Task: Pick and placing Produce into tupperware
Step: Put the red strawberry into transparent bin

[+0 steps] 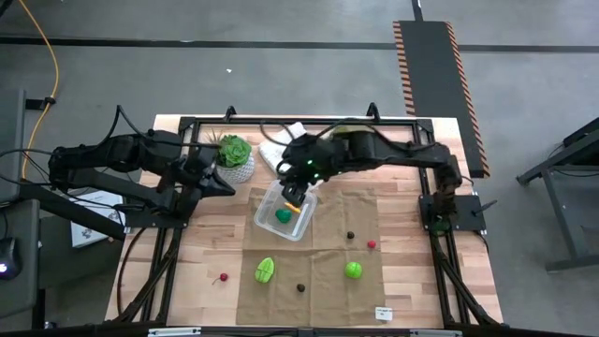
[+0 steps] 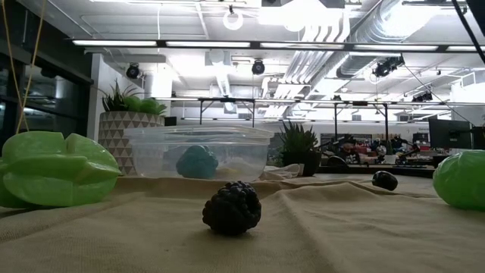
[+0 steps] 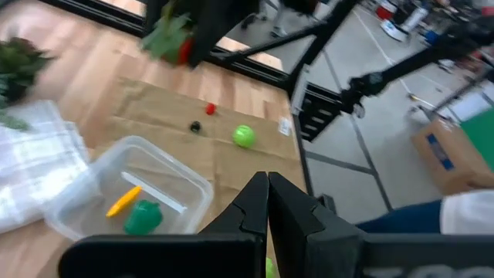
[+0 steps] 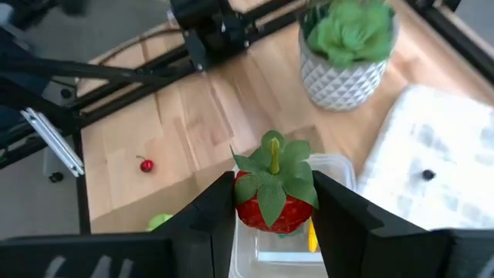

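My right pincer (image 4: 274,202) grips a red strawberry (image 4: 272,197) by its sides, leafy top up, above the clear tupperware (image 1: 269,203) at the bench's (image 1: 404,281) centre. Inside lie a green piece (image 1: 284,216) and a yellow-orange one (image 1: 294,208). My left pincer (image 3: 268,202), fingers pressed together and empty, waits at nine o'clock of the tupperware.

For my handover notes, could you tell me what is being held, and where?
The right gripper holds the toy strawberry by its red sides; the left gripper holds nothing.
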